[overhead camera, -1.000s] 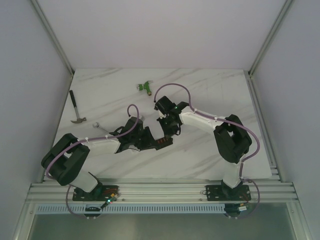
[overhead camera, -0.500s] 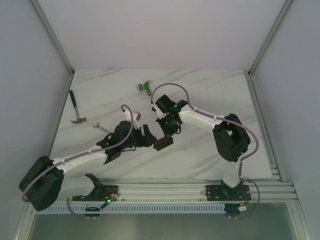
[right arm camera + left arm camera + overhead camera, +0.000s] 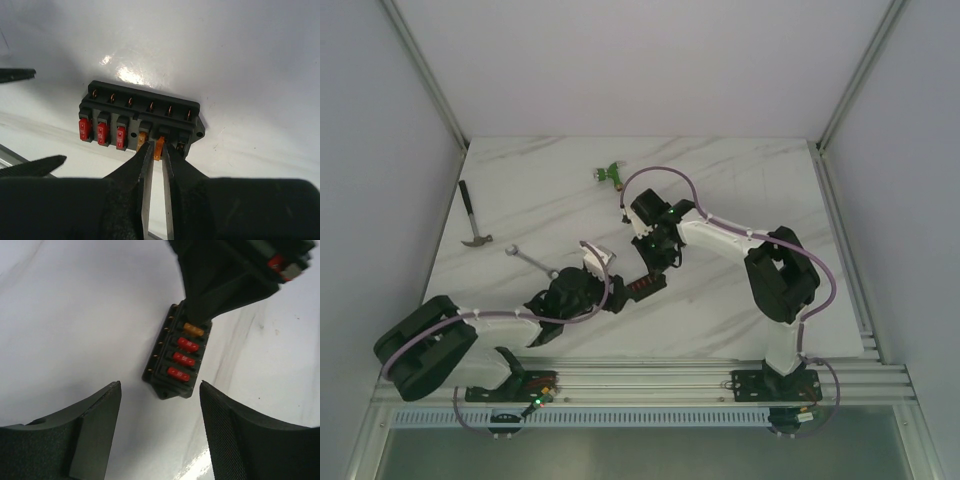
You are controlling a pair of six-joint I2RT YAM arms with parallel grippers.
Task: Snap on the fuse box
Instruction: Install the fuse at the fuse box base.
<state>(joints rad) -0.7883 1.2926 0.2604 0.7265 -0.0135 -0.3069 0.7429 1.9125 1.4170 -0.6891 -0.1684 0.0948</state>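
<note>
Right hand (image 3: 155,148) pinching orange fuse (image 3: 160,147) in fuse box (image 3: 145,107) | left hand (image 3: 160,387) released nearby

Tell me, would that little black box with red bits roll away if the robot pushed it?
Probably not: the fuse box lies flat and looks blocky, so it should slide, not roll. The table looks glossy, so it may skid easily. It seems stiff hard plastic.

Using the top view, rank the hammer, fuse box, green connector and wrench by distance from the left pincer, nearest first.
From the left pincer:
1. The fuse box, just right of its tips.
2. The wrench, to its left.
3. The green connector, far back, mid-table.
4. The hammer, at the left edge.
</note>
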